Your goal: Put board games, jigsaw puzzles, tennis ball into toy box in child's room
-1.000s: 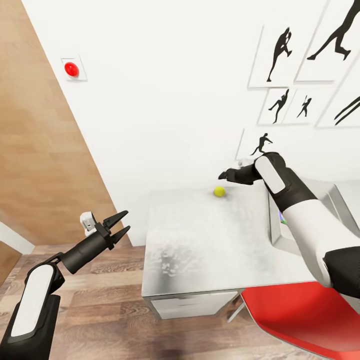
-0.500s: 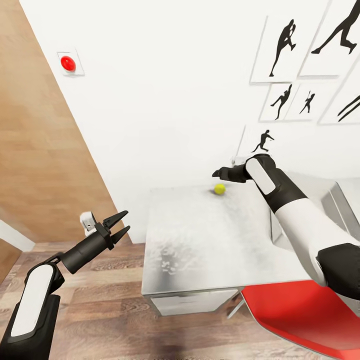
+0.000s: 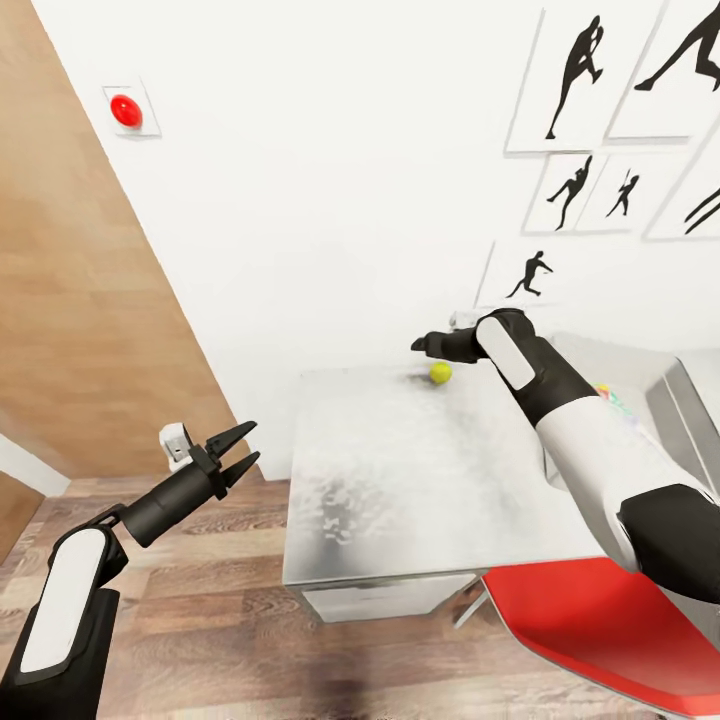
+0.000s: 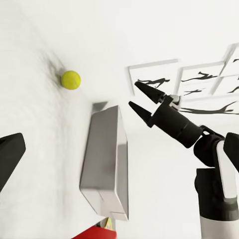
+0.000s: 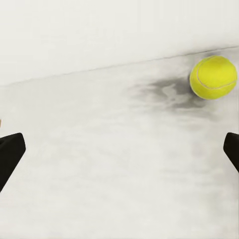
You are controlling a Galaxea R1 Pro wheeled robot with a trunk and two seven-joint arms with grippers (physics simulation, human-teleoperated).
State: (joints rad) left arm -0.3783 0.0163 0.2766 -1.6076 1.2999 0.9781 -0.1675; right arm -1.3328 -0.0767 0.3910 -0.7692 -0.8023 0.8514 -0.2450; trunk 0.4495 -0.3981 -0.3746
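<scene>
Right claw [image 3: 420, 345], with its two dark fingers spread apart and holding nothing, hangs over the far end of the counter [image 3: 400, 480], close to the white wall. The tennis ball [image 3: 440, 372] lies on the counter top just beside this claw, near the wall edge, apart from both fingers; in the right wrist view the ball [image 5: 213, 77] sits off to one side of the open gap, with a soft shadow under it. In the left wrist view the right claw [image 4: 141, 101] appears with parted tips above the counter, the ball [image 4: 70, 79] lying well clear of them.

Left claw [image 3: 242, 449], likewise parted and empty, is held over the wooden floor [image 3: 200, 610] off the counter's left side, pointing toward the counter.

Toy box [image 3: 690, 400], a pale grey tray, stands on the counter to the right, partly hidden behind the right arm; a speck of coloured pieces shows inside it, just past the arm. A red chair [image 3: 600, 620] stands below the counter's near edge. Framed silhouette pictures [image 3: 580, 80] hang on the wall, and a red button [image 3: 126, 110] is mounted at upper left.
</scene>
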